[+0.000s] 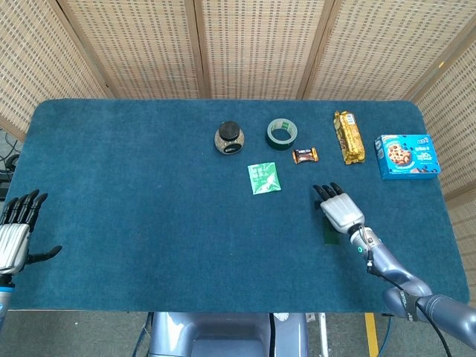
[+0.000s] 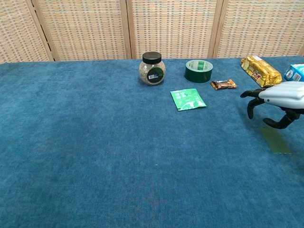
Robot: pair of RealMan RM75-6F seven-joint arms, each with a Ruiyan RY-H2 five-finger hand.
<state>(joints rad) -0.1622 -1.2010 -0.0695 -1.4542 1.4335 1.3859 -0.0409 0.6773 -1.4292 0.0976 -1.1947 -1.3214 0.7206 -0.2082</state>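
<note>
My right hand [image 1: 339, 209] hangs palm down, fingers spread and holding nothing, over the far end of a flat dark green packet [image 1: 329, 236] lying on the blue cloth. In the chest view the right hand [image 2: 278, 97] curves its fingers downward, thumb just above the dark green packet [image 2: 277, 140]; whether it touches is unclear. My left hand [image 1: 15, 236] stays at the table's front left edge, fingers apart and empty, far from every object.
Along the far side stand a black-lidded jar [image 1: 229, 137], a green tape roll [image 1: 282, 133], a small brown candy [image 1: 305, 155], a gold snack bar [image 1: 349, 137] and a blue cookie box [image 1: 406, 155]. A light green sachet [image 1: 264, 178] lies left of my right hand.
</note>
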